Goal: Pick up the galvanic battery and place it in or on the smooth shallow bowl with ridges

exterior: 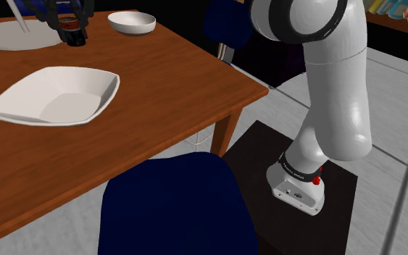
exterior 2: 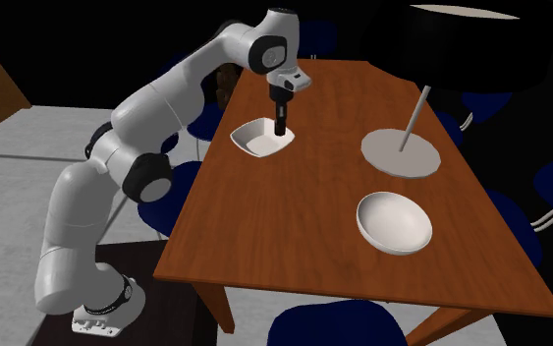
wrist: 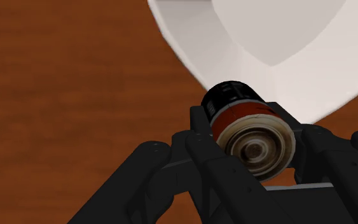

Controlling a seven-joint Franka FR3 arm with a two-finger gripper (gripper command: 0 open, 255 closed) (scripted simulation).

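A small cylindrical battery (wrist: 250, 130), black and red with a pale metal end, is clasped between the black fingers of my gripper (wrist: 254, 156). The gripper (exterior 2: 280, 123) hangs above the table, over the edge of a white squarish bowl with creased sides (exterior 2: 260, 141). In the wrist view that bowl's rim (wrist: 190, 51) lies just beyond the battery, with brown tabletop under the fingers. From the shoulder view the gripper (exterior: 72, 32) and battery (exterior: 72, 27) sit near the top edge, beyond the squarish bowl (exterior: 53, 94). A round white bowl (exterior 2: 394, 221) (exterior: 132, 23) rests farther along the table.
A lamp with a grey disc base (exterior 2: 402, 152) (exterior: 17, 32) and black shade (exterior 2: 480, 39) stands on the wooden table (exterior 2: 294, 226). Dark blue chairs (exterior: 173, 210) (exterior 2: 338, 324) ring the table. The arm's stand (exterior: 296, 181) is on the grey floor beside the table's corner.
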